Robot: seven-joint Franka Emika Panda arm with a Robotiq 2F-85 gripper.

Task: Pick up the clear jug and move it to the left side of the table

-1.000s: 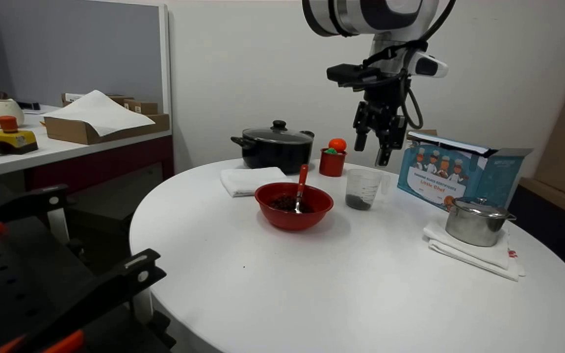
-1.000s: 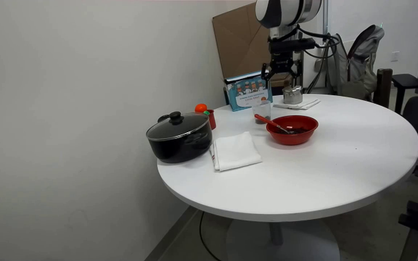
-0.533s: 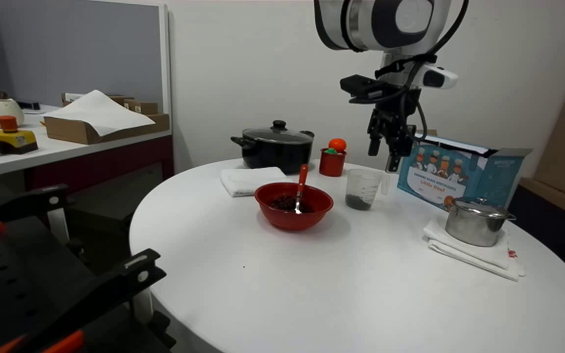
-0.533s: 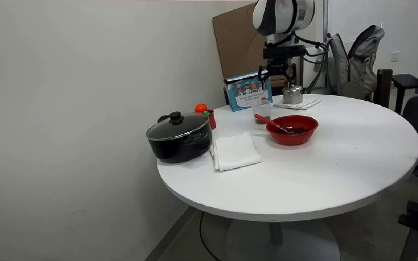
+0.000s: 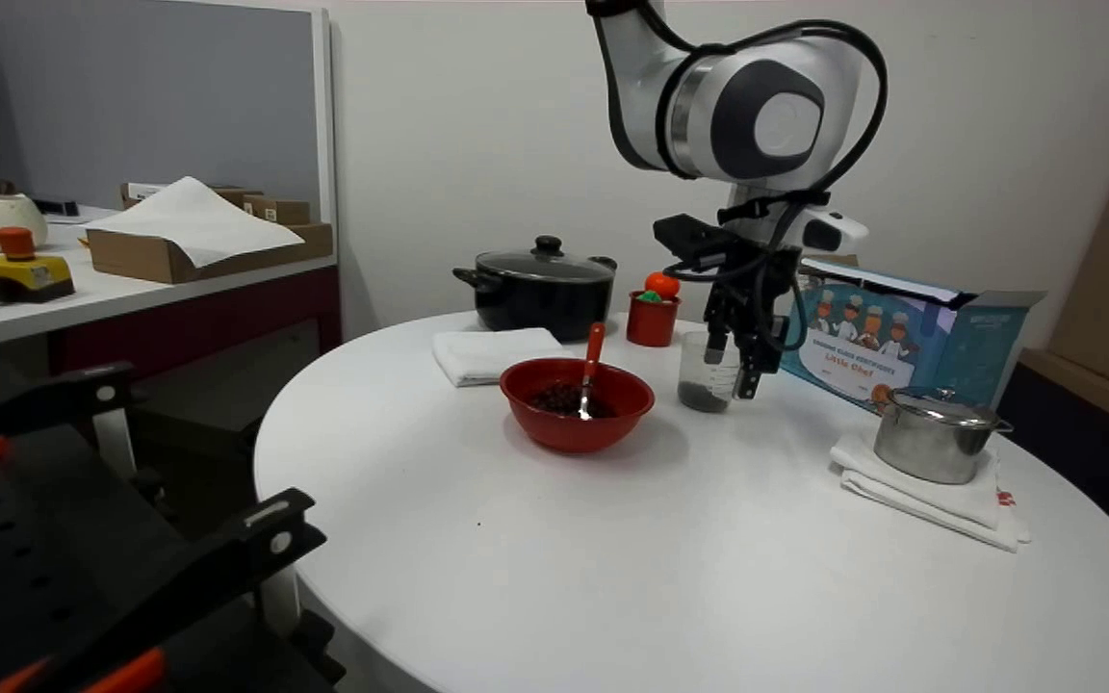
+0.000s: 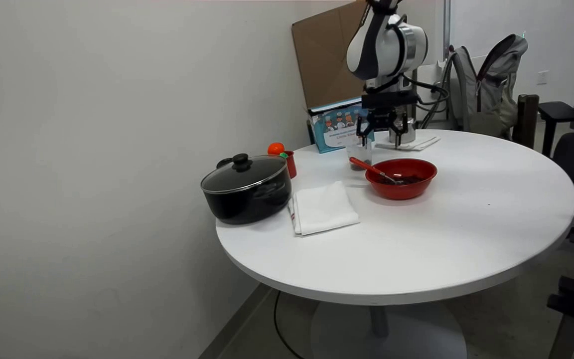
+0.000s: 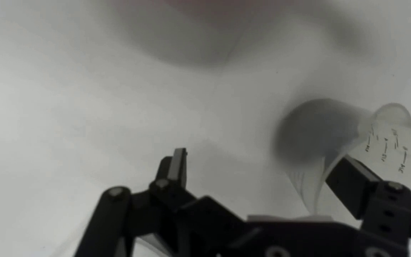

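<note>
The clear jug (image 5: 699, 390), with a darker grey base, stands upright on the white round table (image 5: 554, 577). It shows in part behind the red spoon in an exterior view (image 6: 355, 155). My gripper (image 5: 731, 372) is open and low at the jug's mouth. In the wrist view the gripper (image 7: 262, 162) has its jaws wide apart. The jug (image 7: 401, 146) with its printed marks lies at the right there. The right finger overlaps the jug's mouth; I cannot tell whether it is inside. The left finger is apart from the jug, over bare table.
A red bowl (image 5: 579, 438) with a red-handled spoon (image 5: 593, 358) stands close beside the jug. A red cup (image 5: 652, 322), a black pot (image 5: 545, 294) and a folded white towel (image 5: 497, 354) are behind. A blue box (image 5: 872, 337) and a metal pot (image 5: 935, 443) stand at the right.
My open gripper has come down from above to the jug's mouth. It shifted a little right first, then back left in an exterior view. The jug has not moved.
</note>
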